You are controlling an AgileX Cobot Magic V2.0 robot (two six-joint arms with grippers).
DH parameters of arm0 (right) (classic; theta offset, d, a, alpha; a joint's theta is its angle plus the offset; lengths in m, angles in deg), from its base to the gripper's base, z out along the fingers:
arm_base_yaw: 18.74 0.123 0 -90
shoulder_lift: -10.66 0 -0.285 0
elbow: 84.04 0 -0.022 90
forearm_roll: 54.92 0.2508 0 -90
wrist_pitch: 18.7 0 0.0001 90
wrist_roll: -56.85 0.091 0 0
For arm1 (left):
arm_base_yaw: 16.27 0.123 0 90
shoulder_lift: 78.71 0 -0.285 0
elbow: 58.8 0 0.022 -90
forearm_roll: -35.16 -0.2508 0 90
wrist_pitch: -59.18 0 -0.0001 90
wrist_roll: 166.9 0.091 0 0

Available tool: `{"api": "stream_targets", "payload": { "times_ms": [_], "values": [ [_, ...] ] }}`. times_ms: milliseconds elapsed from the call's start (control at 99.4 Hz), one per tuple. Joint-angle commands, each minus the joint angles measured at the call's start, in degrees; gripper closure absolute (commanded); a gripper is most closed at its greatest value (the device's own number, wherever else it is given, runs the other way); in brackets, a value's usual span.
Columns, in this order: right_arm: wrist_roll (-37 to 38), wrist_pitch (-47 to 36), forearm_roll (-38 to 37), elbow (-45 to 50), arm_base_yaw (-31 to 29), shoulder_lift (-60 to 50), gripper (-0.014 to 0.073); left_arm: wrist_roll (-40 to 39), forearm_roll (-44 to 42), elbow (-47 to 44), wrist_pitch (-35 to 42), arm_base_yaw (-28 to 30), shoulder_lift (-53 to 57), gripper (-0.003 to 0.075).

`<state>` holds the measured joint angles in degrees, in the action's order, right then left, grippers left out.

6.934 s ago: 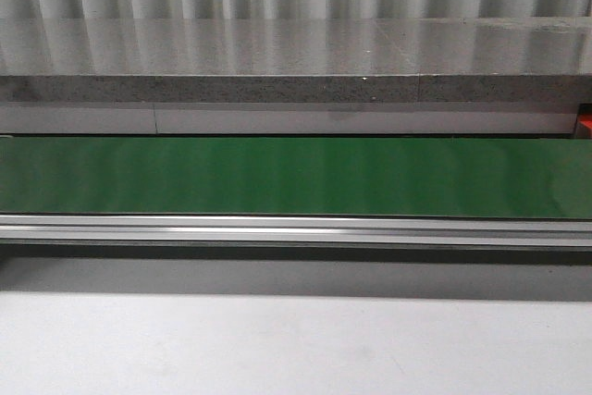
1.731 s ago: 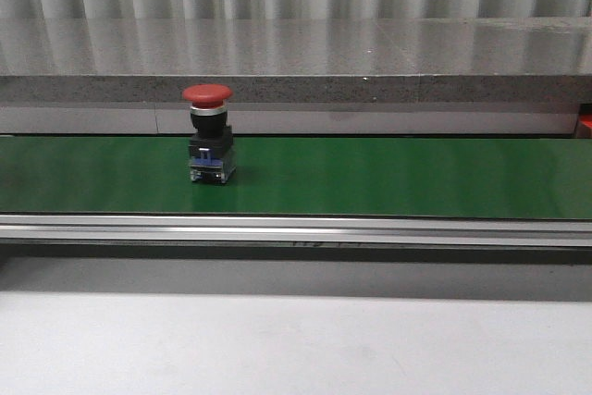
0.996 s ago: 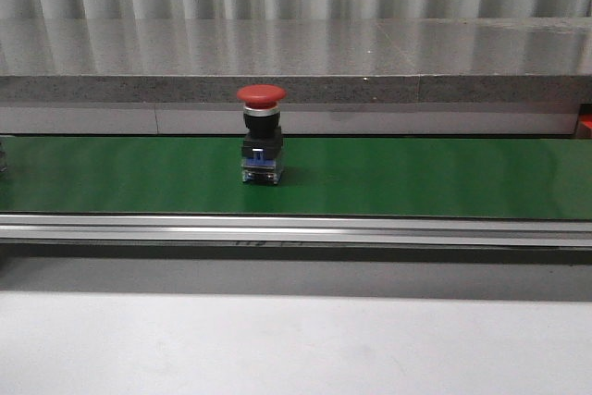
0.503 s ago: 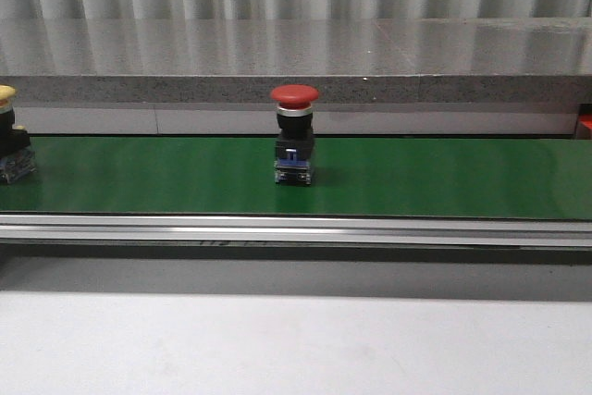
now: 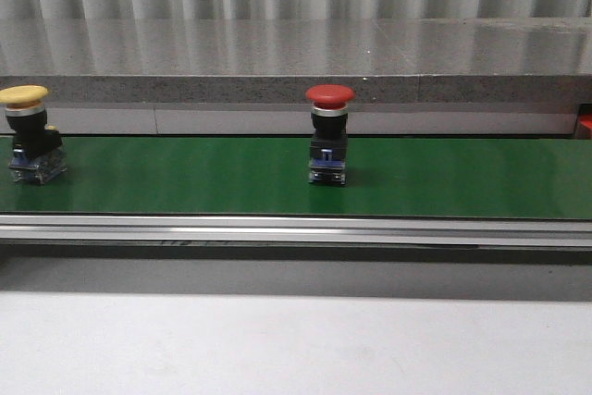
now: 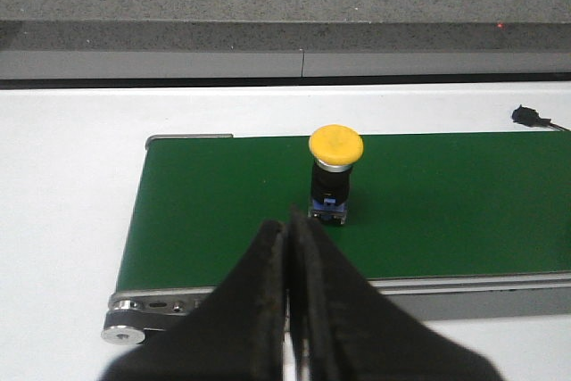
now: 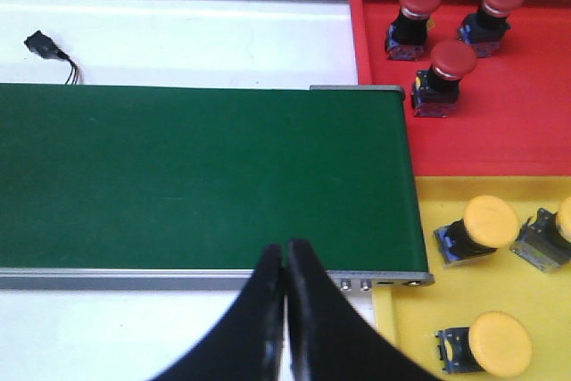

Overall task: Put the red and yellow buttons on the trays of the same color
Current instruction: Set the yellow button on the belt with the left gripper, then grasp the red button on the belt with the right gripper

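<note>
Red button (image 5: 330,134) rides mid-belt and yellow button (image 5: 30,133) stands near the green belt's (image 5: 444,178) left end, neither yet picked, while left gripper (image 6: 287,247) and right gripper (image 7: 284,278) wait clenched and empty; next, one must spread and descend over a cap.

Front view: low, level, facing across green belt (image 5: 185,178). Both wrist views look down on opposite belt ends; left shares yellow button (image 6: 335,171).
</note>
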<state>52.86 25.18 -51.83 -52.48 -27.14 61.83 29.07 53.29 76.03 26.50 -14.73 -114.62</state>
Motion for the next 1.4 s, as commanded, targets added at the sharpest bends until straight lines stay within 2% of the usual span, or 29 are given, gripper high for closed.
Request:
{"api": "stream_targets", "payload": {
  "times_ms": [0,141,201,352,745,1027,1248,1318,1389],
  "values": [
    [-0.5,-3.0,1.7,-1.3,0.1,-0.2,0.04,0.1,0.8,1.5,3.6,-0.4,-0.2,0.0739],
    [-0.5,-3.6,5.2,-1.4,0.1,-0.2,0.0034,0.1,0.8,1.5,3.6,-0.4,-0.2,0.0739],
    [-1.6,-3.8,6.8,-1.4,0.5,0.4,-0.0018,0.1,0.8,1.5,3.6,-0.4,-0.2,0.0739],
    [-8.0,-3.8,10.5,-3.1,5.4,5.4,0.0006,0.1,0.8,1.5,3.6,-0.4,-0.2,0.0739],
    [-10.5,-8.6,10.9,-10.6,20.6,26.5,0.0006,0.1,0.8,1.5,3.6,-0.4,-0.2,0.0739],
    [-10.9,-11.6,10.9,-16.4,25.5,38.3,0.0006,0.1,0.8,1.5,3.6,-0.4,-0.2,0.0739],
    [-10.9,-13.7,10.8,-19.8,26.4,44.1,0.0008,0.1,0.8,1.5,3.6,-0.4,-0.2,0.0739],
    [-10.9,-13.8,10.5,-20.5,26.4,45.6,0.0054,0.1,0.8,1.5,3.6,-0.4,-0.2,0.0739],
    [-10.9,-13.8,10.5,-21.1,26.4,46.9,0.0176,0.1,0.8,1.5,3.6,-0.4,-0.2,0.0739]
  ]
}}
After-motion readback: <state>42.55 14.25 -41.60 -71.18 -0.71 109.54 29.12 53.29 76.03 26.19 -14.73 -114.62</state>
